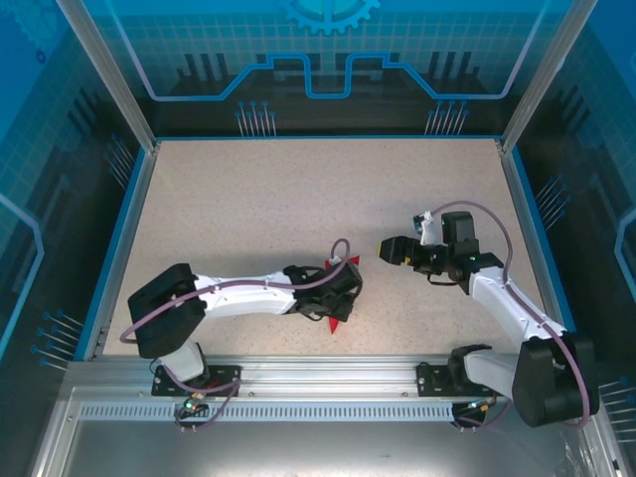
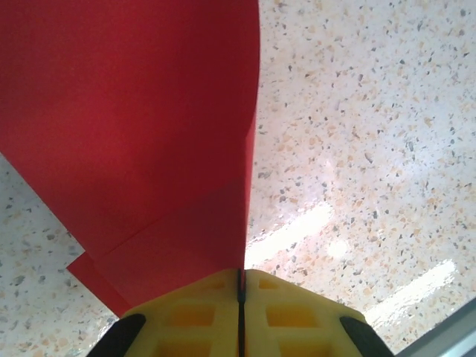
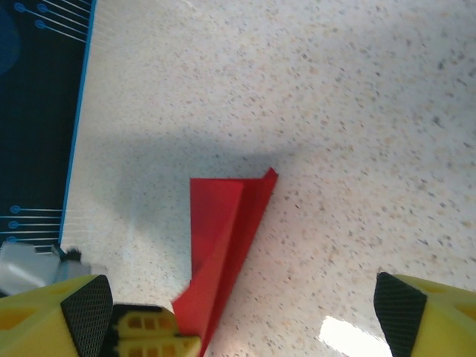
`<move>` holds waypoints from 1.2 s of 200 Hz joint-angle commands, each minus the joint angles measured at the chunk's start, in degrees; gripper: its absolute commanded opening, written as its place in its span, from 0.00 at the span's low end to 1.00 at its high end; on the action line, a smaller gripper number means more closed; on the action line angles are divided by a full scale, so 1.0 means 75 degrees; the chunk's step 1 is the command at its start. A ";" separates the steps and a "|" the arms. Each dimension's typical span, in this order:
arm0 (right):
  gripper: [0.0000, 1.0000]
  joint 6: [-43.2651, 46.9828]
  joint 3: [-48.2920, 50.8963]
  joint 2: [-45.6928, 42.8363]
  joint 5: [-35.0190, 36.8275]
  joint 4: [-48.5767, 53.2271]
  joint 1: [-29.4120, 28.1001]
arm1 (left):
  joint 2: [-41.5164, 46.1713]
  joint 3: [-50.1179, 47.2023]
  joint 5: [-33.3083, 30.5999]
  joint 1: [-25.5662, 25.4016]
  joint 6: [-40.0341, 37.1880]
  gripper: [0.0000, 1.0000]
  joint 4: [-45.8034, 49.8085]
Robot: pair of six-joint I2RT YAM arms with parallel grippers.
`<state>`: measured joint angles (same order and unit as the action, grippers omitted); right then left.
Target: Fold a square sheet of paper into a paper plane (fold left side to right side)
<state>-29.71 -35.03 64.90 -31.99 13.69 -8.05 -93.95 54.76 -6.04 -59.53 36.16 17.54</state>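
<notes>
Red paper plane (image 2: 149, 126), folded to narrow point, on speckled worktop (image 1: 248, 199) near centre. Left gripper (image 2: 240, 286) clamped together on its edge. Right gripper (image 1: 383, 250) near its right side, jaws wide apart.

We look down on a speckled beige table top (image 1: 298, 199) edged by a thin blue border (image 1: 119, 238) and enclosed by translucent blue walls. The back panel (image 1: 328, 60) carries a gear emblem (image 1: 331, 12) and circuit-line graphics. Aluminium posts (image 1: 104, 70) rise at the far corners, a slotted metal rail (image 1: 318, 376) runs along the near edge, and overhead light leaves bright streaks (image 2: 290, 234) on the surface.
</notes>
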 commanded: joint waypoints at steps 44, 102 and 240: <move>0.95 0.0142 0.1103 -0.0404 -0.0556 -0.0570 0.0060 | 0.0820 -0.2474 0.2741 0.1313 0.0976 0.08 -0.4553; 0.94 0.0085 0.1617 -0.0196 -0.0399 -0.1188 -0.0440 | 0.0018 -0.2779 0.4070 0.1816 0.1550 0.08 -0.6638; 0.80 -0.0673 0.1751 0.0596 0.0083 -0.2505 -0.1152 | -0.1679 -0.2622 0.5175 0.2553 0.2373 0.08 -0.8606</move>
<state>-31.29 -22.48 68.07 -31.57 0.40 -15.66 -104.90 34.26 29.71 -41.54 52.77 -42.35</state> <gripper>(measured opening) 0.815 0.084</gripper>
